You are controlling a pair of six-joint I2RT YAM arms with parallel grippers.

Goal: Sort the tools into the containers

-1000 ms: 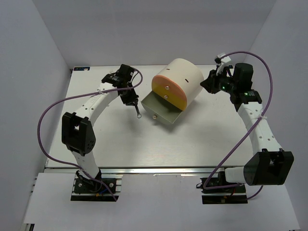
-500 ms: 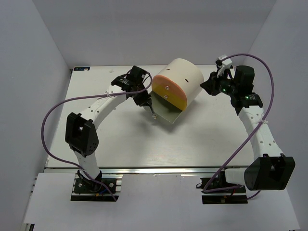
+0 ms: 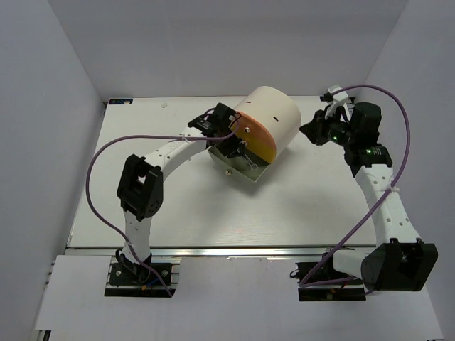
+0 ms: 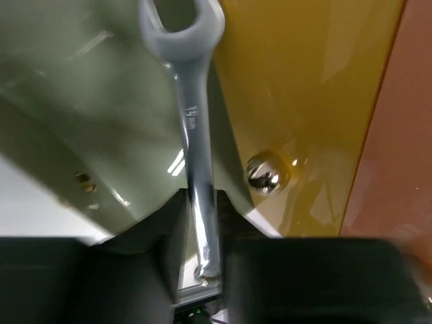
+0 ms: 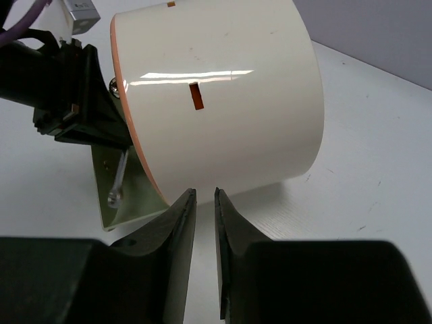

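Observation:
The cream drum cabinet (image 3: 274, 117) lies on its side at the table's back middle, its grey drawer (image 3: 226, 160) pulled out toward the front left. My left gripper (image 3: 240, 148) is opening to let go of the silver wrench (image 3: 250, 160) over the open grey drawer. In the left wrist view the wrench (image 4: 194, 121) points away between my fingers, over the drawer's floor (image 4: 94, 94) and beside the yellow front (image 4: 304, 88) with its knob (image 4: 264, 172). My right gripper (image 3: 314, 131) is empty beside the drum's right side (image 5: 223, 101), its jaws nearly together. No screwdrivers are in view.
The pink and orange fronts (image 3: 257, 136) face front left, above the grey drawer. The right wrist view shows the left gripper (image 5: 74, 101) and the wrench (image 5: 119, 177) over the drawer (image 5: 138, 202). White walls enclose the table on three sides.
My left arm has swung right with the wrench, from left of the drawer to over it, close to the cabinet front. My right gripper has barely moved.

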